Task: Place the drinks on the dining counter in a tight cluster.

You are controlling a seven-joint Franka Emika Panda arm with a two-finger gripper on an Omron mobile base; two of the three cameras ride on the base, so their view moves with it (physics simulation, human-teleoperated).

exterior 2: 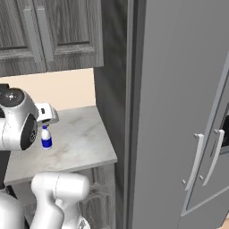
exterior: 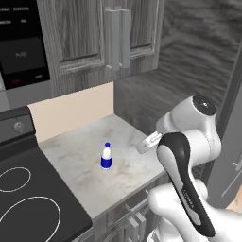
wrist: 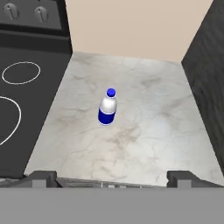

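Note:
One drink, a short white-and-blue bottle [exterior: 107, 157] [exterior 2: 46, 138] [wrist: 107, 108] with a blue cap, stands upright near the middle of the small marble worktop [exterior: 80, 165] [wrist: 148, 131] beside the stove. My gripper [wrist: 111, 178] hangs above the worktop's front edge, short of the bottle and apart from it. It is open, its two dark fingertips [wrist: 41, 177] spread wide with nothing between them. The white hand [exterior: 147, 142] [exterior 2: 44, 114] reaches in over the worktop's front right part. The dining counter is out of view.
A black stove [exterior: 23, 198] [wrist: 26, 87] adjoins the worktop on the left. A beige backsplash [exterior: 71, 111] and grey wall cabinets [exterior: 94, 33] close the back. A dark panel [wrist: 205, 87] walls the right side, with a tall grey fridge [exterior 2: 179, 112] beyond it.

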